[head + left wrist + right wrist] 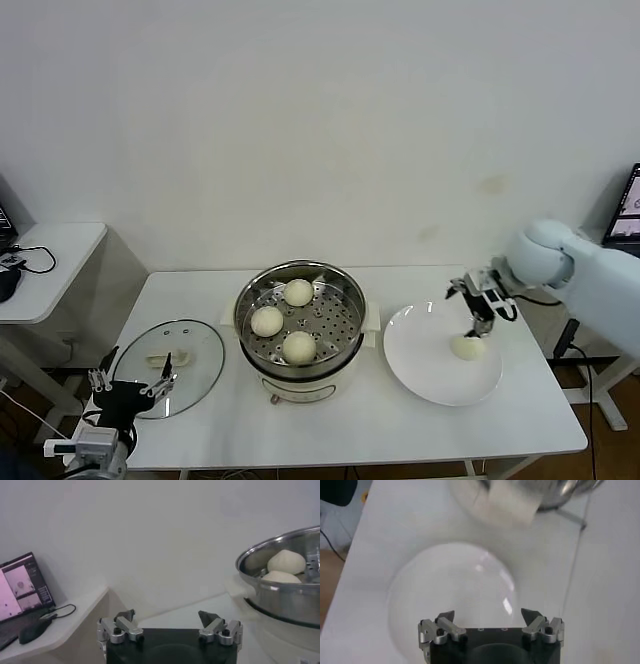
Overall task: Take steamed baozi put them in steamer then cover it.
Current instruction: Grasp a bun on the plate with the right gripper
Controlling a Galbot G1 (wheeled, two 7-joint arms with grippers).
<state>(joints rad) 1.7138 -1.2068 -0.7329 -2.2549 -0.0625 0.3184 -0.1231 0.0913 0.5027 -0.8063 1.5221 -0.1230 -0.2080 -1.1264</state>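
The steel steamer (345, 300) stands mid-table with three baozi on its perforated tray (298, 292) (267, 321) (299, 346). A single baozi (468, 347) lies on the white plate (430, 375) to the steamer's right. My right gripper (478, 322) hovers open just above that baozi; the right wrist view shows its spread gripper (487, 615) over the bare plate (450, 590), with no bun in sight. The glass cover (195, 345) lies flat on the table left of the steamer. My left gripper (133, 385) waits open at the cover's near edge. In the left wrist view the left gripper (166, 617) faces the blank wall.
A low side table (50, 250) with cables stands to the left, carrying a laptop (22, 587) and a mouse (32, 630). A screen (625, 215) shows at the far right. The table's front edge (350, 462) runs close below the plate and cover.
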